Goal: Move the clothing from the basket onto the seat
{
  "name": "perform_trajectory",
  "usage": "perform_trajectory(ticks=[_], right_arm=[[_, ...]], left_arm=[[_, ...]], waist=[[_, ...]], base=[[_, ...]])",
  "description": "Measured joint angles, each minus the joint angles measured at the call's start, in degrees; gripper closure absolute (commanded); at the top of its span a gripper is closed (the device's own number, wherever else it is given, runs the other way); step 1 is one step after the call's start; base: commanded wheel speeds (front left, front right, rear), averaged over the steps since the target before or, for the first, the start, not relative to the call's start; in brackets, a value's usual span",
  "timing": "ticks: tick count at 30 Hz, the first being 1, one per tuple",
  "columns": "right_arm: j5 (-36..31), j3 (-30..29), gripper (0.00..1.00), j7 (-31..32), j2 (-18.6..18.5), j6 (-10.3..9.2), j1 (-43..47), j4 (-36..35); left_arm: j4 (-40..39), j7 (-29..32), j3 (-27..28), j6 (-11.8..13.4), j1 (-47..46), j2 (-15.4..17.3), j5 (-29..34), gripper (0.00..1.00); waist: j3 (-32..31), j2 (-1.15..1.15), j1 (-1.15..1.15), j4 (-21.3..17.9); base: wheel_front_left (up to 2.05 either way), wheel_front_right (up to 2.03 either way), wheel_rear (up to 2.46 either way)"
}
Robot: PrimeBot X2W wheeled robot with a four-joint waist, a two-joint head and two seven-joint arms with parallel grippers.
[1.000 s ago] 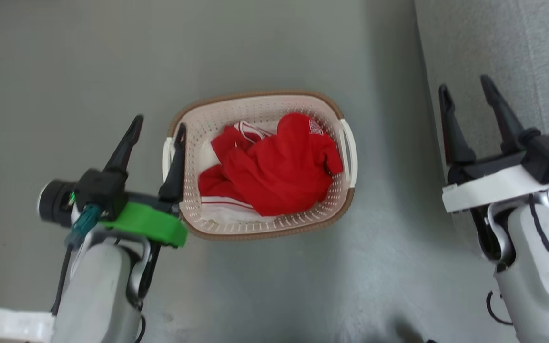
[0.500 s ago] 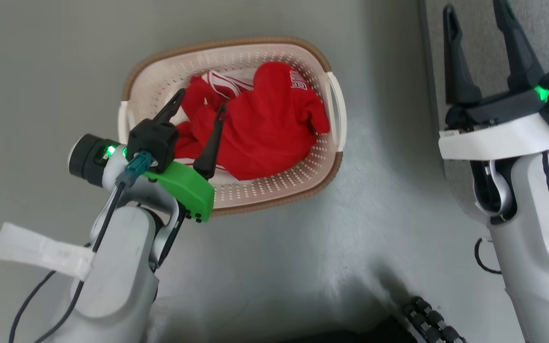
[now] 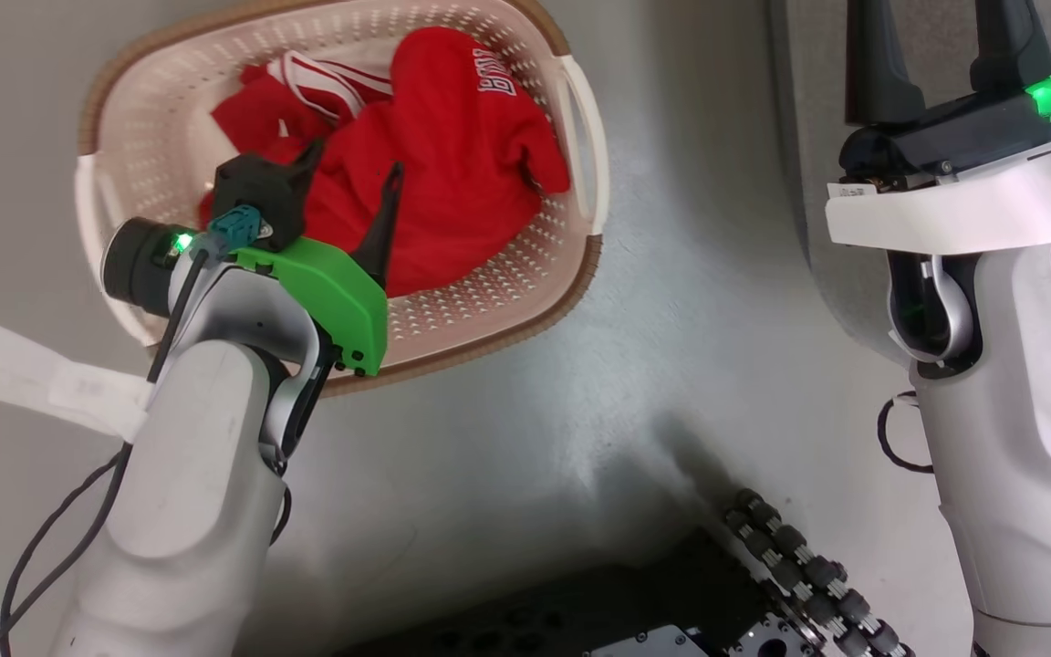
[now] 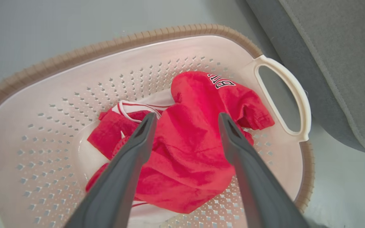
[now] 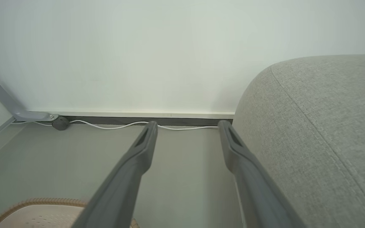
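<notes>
The clothing (image 3: 452,173) is a crumpled bright red heap with white striped trim, lying in the cream perforated basket (image 3: 507,283) on the floor. My left gripper (image 3: 354,160) hangs open above the basket, over the heap. In the left wrist view the clothing (image 4: 195,152) shows between and beyond the spread fingers of the left gripper (image 4: 187,116), inside the basket (image 4: 74,79). The grey seat (image 3: 808,210) stands right of the basket. My right gripper (image 3: 936,36) is open over the seat's edge, its tips cut off. In its wrist view the right gripper (image 5: 188,124) holds nothing beside the seat (image 5: 312,133).
The basket stands on grey floor (image 3: 580,411). My dark base with roller wheels (image 3: 799,566) is at the bottom. A white cable (image 5: 122,125) runs along the wall's foot. The seat's side (image 4: 337,63) lies close to the basket's right handle (image 4: 284,95).
The camera has tipped down, so the basket shifts up and left in the picture. My left gripper moved from beside the basket's left handle to over the clothing inside it.
</notes>
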Motion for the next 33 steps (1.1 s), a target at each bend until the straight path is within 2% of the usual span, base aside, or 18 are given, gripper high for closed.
perform_trajectory(ticks=[11,33], right_arm=[[0.14,-0.82,0.00,0.00,0.65,0.57,-0.43,1.15],[2.31,0.48,0.00,0.00,1.33,1.52,-1.33,2.01]], left_arm=[[2.03,3.79,0.92,-0.01,-2.23,-0.03,-1.18,0.00],[5.91,10.55,2.43,0.66,-6.06,2.33,-1.98,0.00]], waist=[[3.89,0.00,0.00,-4.09],[7.76,0.00,-0.01,-8.49]], base=[[0.00,0.00,0.00],[0.00,0.00,0.00]])
